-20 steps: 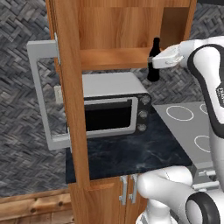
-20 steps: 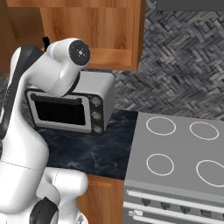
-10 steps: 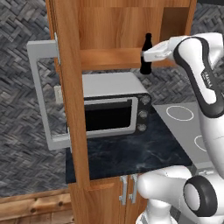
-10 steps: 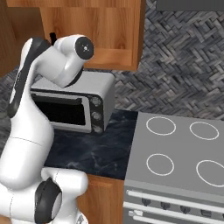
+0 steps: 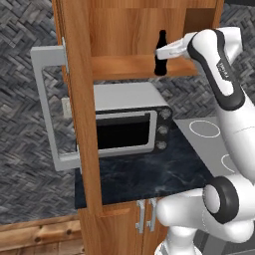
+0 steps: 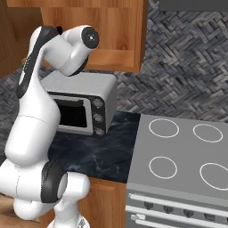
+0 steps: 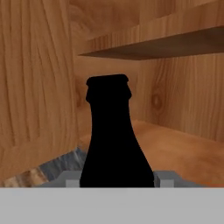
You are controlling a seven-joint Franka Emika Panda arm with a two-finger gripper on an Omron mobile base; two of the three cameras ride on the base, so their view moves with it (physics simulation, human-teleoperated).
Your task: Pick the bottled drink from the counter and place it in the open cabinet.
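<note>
The gripper is clamped on the bottle, gripping its body. The bottle stands upright, long axis vertical, at the front lip of the cabinet floor, above the microwave. The cabinet interior lies directly ahead of the bottle; the base must clear the lip before release.

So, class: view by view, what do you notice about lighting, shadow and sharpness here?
Left base view: even, flat light, the bottled drink reads as a black silhouette without glare. Right base view: soft highlights on the microwave, crisp edges. Hand view: the bottle is pure black with no surface detail, a dark shadow under the shelf, wood grain slightly soft.
</note>
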